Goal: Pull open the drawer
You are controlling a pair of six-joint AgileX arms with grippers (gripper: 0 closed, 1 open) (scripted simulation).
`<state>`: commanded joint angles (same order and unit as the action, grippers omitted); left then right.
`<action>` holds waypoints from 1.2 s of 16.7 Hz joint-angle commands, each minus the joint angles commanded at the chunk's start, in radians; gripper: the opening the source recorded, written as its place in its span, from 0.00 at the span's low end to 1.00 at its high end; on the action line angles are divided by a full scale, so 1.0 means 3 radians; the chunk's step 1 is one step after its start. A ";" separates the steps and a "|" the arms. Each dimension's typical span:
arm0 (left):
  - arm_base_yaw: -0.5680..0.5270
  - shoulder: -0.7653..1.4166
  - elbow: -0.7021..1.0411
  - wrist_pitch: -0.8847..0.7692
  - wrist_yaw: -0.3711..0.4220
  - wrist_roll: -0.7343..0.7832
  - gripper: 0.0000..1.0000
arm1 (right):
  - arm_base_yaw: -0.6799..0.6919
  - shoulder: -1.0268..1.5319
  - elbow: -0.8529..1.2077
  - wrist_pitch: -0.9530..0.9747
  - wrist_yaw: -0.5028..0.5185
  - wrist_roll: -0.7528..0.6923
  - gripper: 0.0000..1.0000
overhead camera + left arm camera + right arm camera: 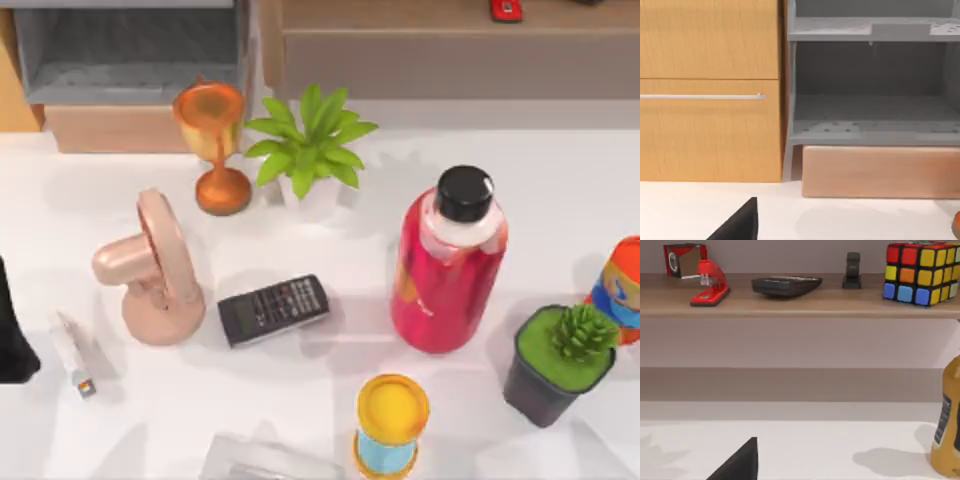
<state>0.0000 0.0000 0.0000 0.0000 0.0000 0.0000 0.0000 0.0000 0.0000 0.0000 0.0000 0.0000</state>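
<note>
- drawer (125, 128) sits far left of the table (560, 200), left of a grey open cabinet (130, 50); orange-wood front panel faces the near side, flush on the tabletop.
- left wrist view: drawer front (880, 171) lies left of the grey shelf compartment (875, 85), an orange-wood panel (710, 90) with a thin silver handle bar (700, 96). Panel looks close to the cabinet face; can't tell how far out it stands.
- left gripper (12, 335): dark shape at the left table edge, well near of the drawer and left of the pink fan (155, 268). Apart from the drawer, not touching it. One dark fingertip (740, 222) shows in the left wrist view, low over the white table, short of the panel. Can't tell if it's released or clenched.
- right gripper: one dark fingertip (740, 462) in the right wrist view, over the table, facing a wood shelf (790, 302) with a red stapler (707, 285), a calculator (785, 285) and a colour cube (922, 272). State can't tell either.
- right of left gripper and drawer: fan, orange goblet (213, 145), small white marker (72, 352).
- table middle: black calculator (273, 309), leafy plant (310, 145), red bottle (450, 265).
</note>
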 joint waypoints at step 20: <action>-0.1599 0.3203 0.1085 0.2130 -0.1576 0.0049 1.00 | 0.0000 0.0000 0.0000 0.0000 0.0000 0.0000 1.00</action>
<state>-0.4797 0.9608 0.3256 0.6390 -0.4728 0.0147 0.0000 0.0000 0.0000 0.0000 0.0000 0.0000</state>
